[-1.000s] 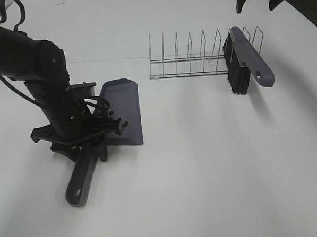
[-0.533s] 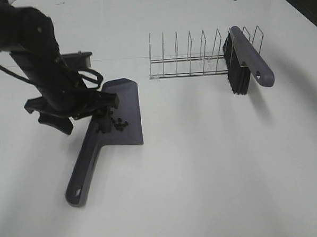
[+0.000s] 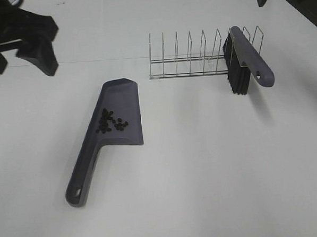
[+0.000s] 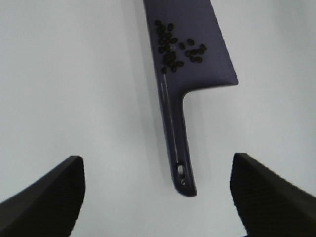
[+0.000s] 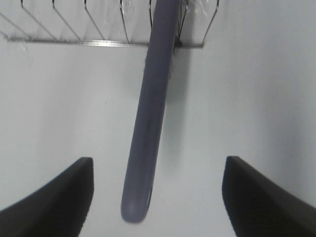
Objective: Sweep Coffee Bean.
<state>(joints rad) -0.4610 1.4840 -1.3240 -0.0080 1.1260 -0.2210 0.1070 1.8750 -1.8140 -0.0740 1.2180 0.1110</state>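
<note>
white tabletop fills the overhead view. it carries one grey dustpan, one wire rack and one grey brush leaning in the rack's right end. the coffee bean cluster, roughly fifteen to twenty dark beans, lies on the dustpan's tray near the handle joint. the pan's long axis runs from upper right, tray end, to lower left, handle end. the left gripper, upper left, is spread wide and empty; its wrist view shows the beans individually. the right gripper hangs parted and empty over the brush handle.
</note>
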